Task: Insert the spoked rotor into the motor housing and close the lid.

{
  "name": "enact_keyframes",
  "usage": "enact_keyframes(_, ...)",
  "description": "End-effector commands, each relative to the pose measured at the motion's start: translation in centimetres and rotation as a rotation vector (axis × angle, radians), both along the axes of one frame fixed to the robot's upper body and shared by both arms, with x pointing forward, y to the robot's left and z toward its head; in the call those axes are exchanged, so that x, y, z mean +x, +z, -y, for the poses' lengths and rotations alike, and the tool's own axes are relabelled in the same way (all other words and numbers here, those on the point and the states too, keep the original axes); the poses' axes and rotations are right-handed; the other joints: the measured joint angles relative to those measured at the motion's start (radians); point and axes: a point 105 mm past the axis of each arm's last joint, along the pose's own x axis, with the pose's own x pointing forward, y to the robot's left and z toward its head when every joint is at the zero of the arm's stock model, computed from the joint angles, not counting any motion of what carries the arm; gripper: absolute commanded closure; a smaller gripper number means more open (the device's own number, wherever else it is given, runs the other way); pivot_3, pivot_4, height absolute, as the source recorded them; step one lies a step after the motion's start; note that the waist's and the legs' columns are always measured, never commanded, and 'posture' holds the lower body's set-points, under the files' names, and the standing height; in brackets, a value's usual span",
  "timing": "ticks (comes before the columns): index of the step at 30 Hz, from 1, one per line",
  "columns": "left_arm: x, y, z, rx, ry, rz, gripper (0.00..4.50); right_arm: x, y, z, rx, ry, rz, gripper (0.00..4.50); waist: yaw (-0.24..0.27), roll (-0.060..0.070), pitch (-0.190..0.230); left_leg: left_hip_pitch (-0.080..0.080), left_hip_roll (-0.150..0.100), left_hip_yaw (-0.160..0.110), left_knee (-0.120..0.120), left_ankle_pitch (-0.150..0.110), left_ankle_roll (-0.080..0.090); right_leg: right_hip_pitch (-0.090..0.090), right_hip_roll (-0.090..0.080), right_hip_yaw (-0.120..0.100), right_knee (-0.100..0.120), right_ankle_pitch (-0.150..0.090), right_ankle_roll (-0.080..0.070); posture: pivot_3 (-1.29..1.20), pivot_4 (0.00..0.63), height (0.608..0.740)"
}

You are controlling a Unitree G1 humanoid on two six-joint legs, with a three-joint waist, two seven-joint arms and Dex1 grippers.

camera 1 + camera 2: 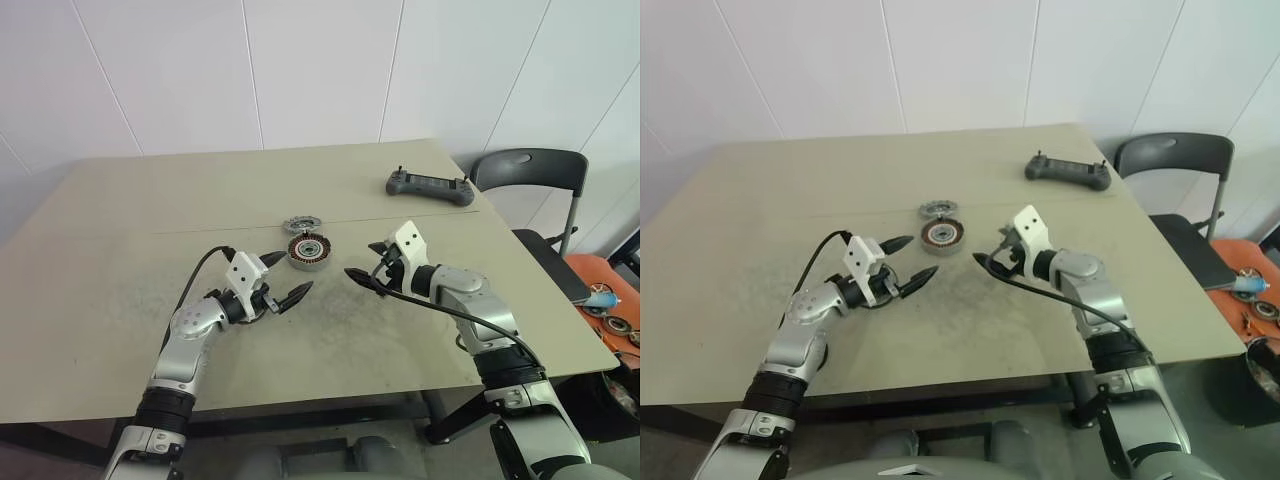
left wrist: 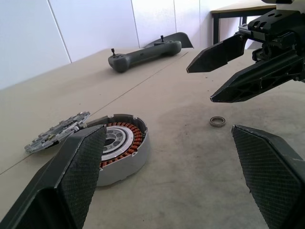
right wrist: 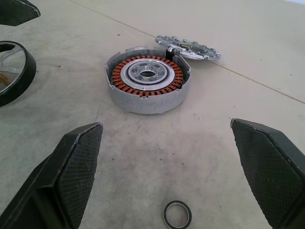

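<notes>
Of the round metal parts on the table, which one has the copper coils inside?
The motor housing, the thick gray puck nearest the grippers. The lid just behind it is a flat silver disc, and the small ring is a bare loop.

Gray motor housing w/ copper windings, silver lid, beige table

Bare table between hands – small ring lies there; motor housing, lid beyond.

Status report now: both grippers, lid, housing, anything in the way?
Left gripper and right gripper open, empty. Lid lies behind motor housing, touching it. Small ring on table between the fingers.
</notes>
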Motion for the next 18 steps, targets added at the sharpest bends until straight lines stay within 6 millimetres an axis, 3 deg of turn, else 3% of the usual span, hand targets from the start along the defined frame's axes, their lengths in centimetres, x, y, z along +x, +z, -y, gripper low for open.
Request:
enact_keyframes(1, -0.1, 1.3, 0.3, 0.012, -0.017, 0.061, 0.03, 0.5, 1.6, -0.4, 0.022, 0.006, 0.050, 0.00, 0.000, 0.000, 0.000, 0.000, 0.000, 0.000, 0.000, 0.000, 0.000, 0.000, 0.000, 0.000, 0.000, 0.000, 0.000, 0.00, 0.000, 0.740)
enact_keyframes(11, 0.1, 1.4, 0.2, 0.011, -0.007, 0.067, 0.03, 0.6, 1.8, -0.9, 0.013, 0.020, 0.061, 0.00, 0.000, 0.000, 0.000, 0.000, 0.000, 0.000, 0.000, 0.000, 0.000, 0.000, 0.000, 0.000, 0.000, 0.000, 0.000, 0.00, 0.000, 0.740)
enact_keyframes(18, 1.9, 2.2, -2.6, 0.040, 0.132, 0.109, 0.03, 1.6, 1.5, -4.0, -0.082, 0.090, 0.104, 0.00, -0.002, 0.000, 0.000, 0.001, 0.000, 0.000, 0.000, 0.000, 0.000, 0.000, 0.001, 0.000, 0.001, 0.000, 0.000, 0.00, 0.000, 0.740)
